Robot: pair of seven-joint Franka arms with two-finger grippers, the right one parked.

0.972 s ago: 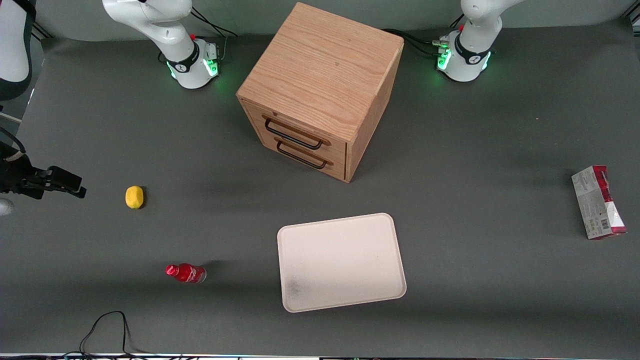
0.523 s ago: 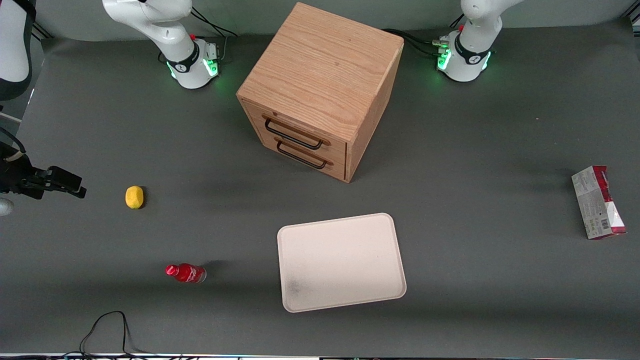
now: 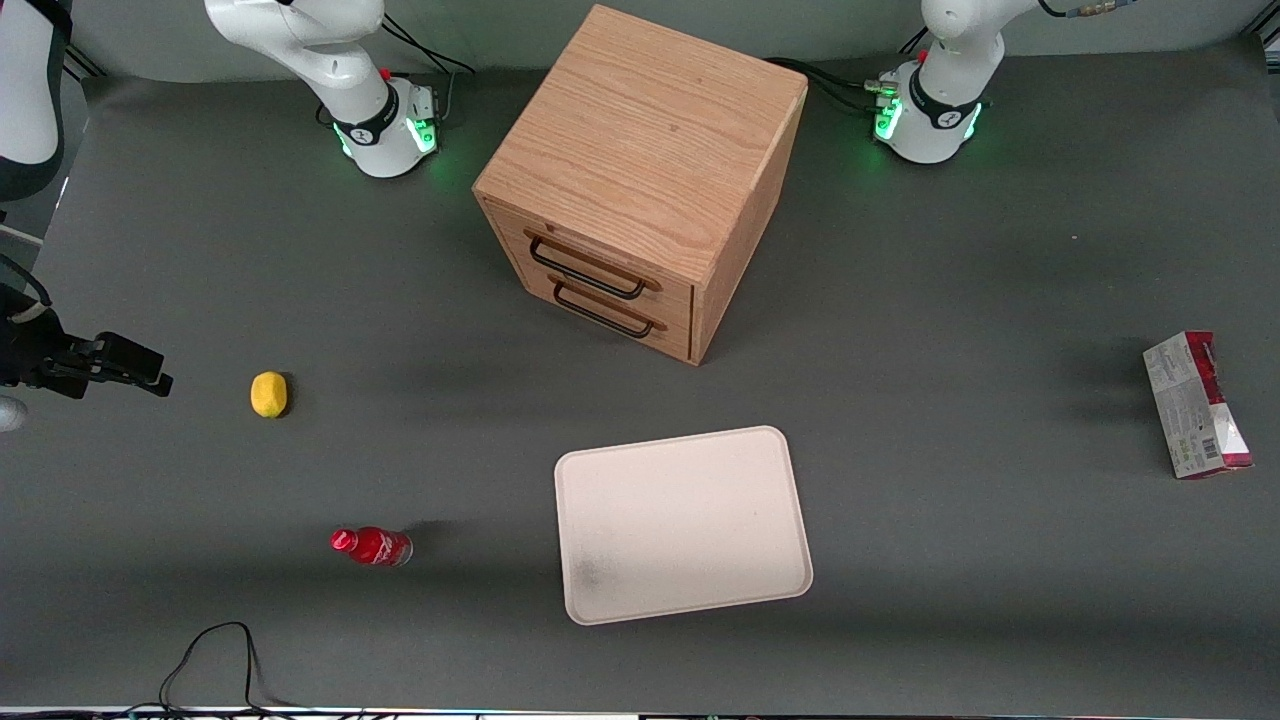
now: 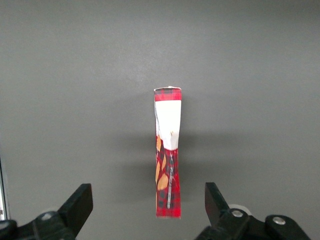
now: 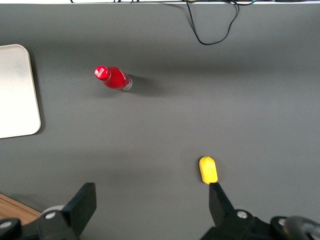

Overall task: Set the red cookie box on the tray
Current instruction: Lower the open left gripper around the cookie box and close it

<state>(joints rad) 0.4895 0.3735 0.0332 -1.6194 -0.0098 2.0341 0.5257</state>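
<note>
Hovering over the red cookie box [image 4: 168,155], the gripper [image 4: 147,212] has its jaws spread wide, touching nothing.

Its slim cardboard body stands on its long narrow edge on the matte grey surface [image 3: 950,520] at the working arm's end, well apart from the tray [image 3: 680,520]; its long axis runs straight away from the gripper, centred between the fingertips [image 4: 80,202]. Smooth, cream-white and round-cornered, the tray sits nearer the front camera than the wooden drawer cabinet [image 3: 640,180].

red cookie box [image 3: 1197,404], cream tray [image 3: 682,524], black gripper [image 4: 149,210]
</note>
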